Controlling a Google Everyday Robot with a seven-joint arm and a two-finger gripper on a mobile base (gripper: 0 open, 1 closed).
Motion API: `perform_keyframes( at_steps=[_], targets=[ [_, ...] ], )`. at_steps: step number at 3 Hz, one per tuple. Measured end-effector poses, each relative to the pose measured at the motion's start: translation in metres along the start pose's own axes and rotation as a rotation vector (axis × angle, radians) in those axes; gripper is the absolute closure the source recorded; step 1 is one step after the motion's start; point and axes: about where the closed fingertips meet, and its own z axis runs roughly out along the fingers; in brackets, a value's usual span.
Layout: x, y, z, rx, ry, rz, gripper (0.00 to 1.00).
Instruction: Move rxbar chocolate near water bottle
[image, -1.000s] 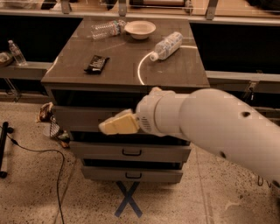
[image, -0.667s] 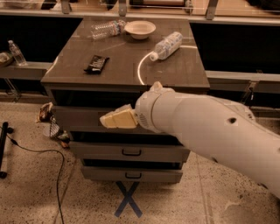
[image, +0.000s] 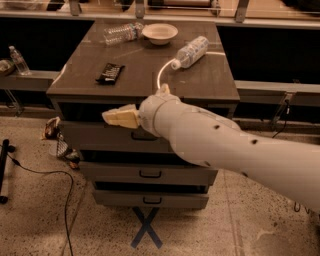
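Note:
The rxbar chocolate (image: 110, 73), a flat black bar, lies on the left front part of the dark cabinet top (image: 85, 65). The water bottle (image: 122, 33), clear and crinkled, lies on its side at the back left, beside a white bowl (image: 159, 33). My gripper (image: 119, 117) is in front of the cabinet's front edge, a little right of the bar, pointing left. It holds nothing that I can see. My white arm stretches in from the lower right.
A smoother bottle with a white cap (image: 190, 51) lies right of the bowl. A small upright bottle (image: 18, 60) stands on a ledge far left. The cabinet has drawers (image: 145, 174) below. A cable (image: 65, 200) and a blue X (image: 146, 227) are on the floor.
My gripper has shifted slightly left and toward the cabinet, at about the same height. The objects on top have not moved.

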Motion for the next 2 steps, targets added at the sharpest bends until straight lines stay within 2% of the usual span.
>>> perform_keyframes(
  at_steps=[1, 2],
  targets=[
    [-0.006, -0.008, 0.043, 0.033, -0.057, 0.011, 0.00],
    [-0.027, -0.014, 0.096, 0.105, -0.085, -0.021, 0.00]
  ],
)
